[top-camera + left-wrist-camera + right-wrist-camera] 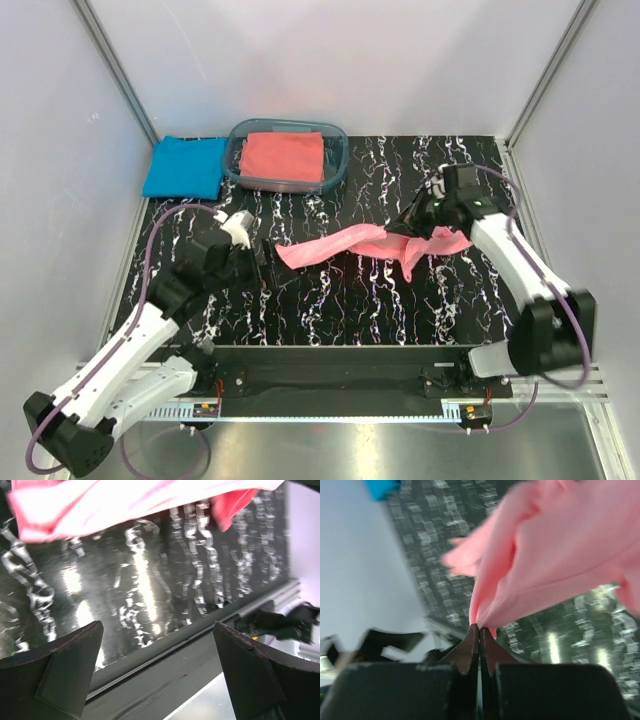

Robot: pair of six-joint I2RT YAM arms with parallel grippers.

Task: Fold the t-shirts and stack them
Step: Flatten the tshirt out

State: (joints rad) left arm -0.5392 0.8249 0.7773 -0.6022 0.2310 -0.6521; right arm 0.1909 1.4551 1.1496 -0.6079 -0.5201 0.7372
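The left gripper [157, 630] hangs with jaws wide apart over the black marbled table [150, 580], the pink t-shirt [100, 505] hanging crumpled from the right gripper beyond.

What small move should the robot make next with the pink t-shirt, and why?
Probably move the open left gripper onto the left end of the pink t-shirt and close. The right gripper is shut on its right part, and the shirt hangs bunched in a strip, so it likely needs a second grip to be spread.
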